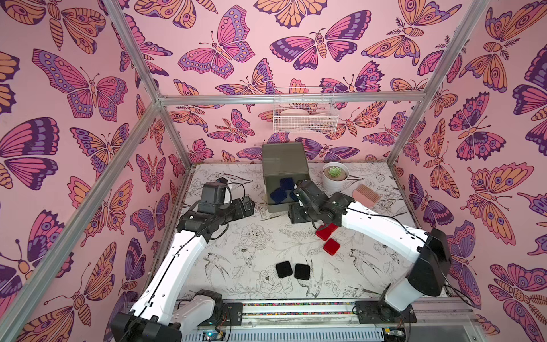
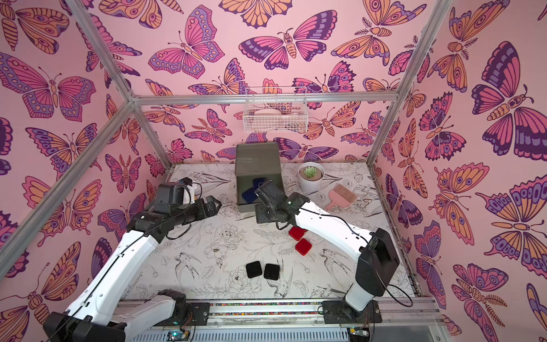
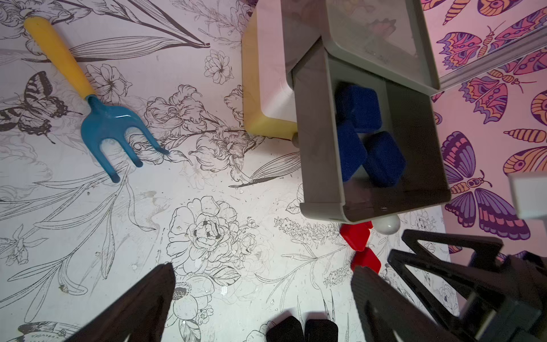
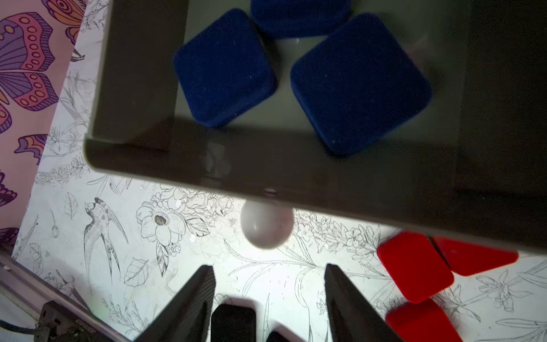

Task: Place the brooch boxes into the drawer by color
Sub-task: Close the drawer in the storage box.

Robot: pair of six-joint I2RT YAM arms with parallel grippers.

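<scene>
Floral table (image 1: 251,245), butterfly walls (image 1: 207,44): left gripper (image 3: 263,266) and right gripper (image 4: 268,266) both spread, empty.

Both top views look down from high; both wrist views share the open drawer (image 4: 355,183) close up.

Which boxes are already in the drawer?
The three blue boxes, lying in the open grey top drawer. The red boxes and black boxes lie on the table, outside it.
</scene>
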